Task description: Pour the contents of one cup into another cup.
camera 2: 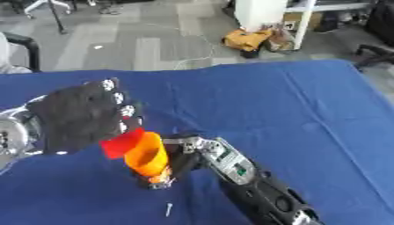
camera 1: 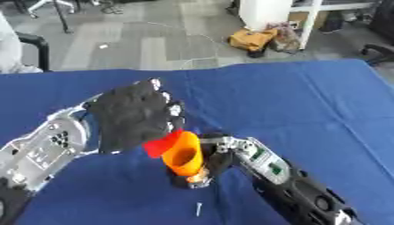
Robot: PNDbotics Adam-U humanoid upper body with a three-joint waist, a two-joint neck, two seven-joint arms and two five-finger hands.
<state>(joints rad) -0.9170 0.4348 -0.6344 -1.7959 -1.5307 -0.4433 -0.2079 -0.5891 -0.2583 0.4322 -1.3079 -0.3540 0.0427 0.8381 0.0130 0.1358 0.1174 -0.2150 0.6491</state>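
Observation:
An orange cup [camera 1: 184, 154] is held upright above the blue table, and my right hand [camera 1: 213, 159] is curled round its lower part from the right. Just left of its rim a red cup [camera 1: 162, 144] is tipped toward it, mostly hidden inside my left hand [camera 1: 135, 115], whose black-gloved back faces the camera with fingers wrapped round the red cup. The red cup's edge touches or overlaps the orange rim. I cannot see any contents in either cup.
The blue cloth [camera 1: 308, 101] covers the whole table. A small white object, like a screw [camera 1: 198, 208], lies near the front edge below the cups. Beyond the far edge lie grey floor, a yellow bag [camera 1: 251, 39] and white furniture.

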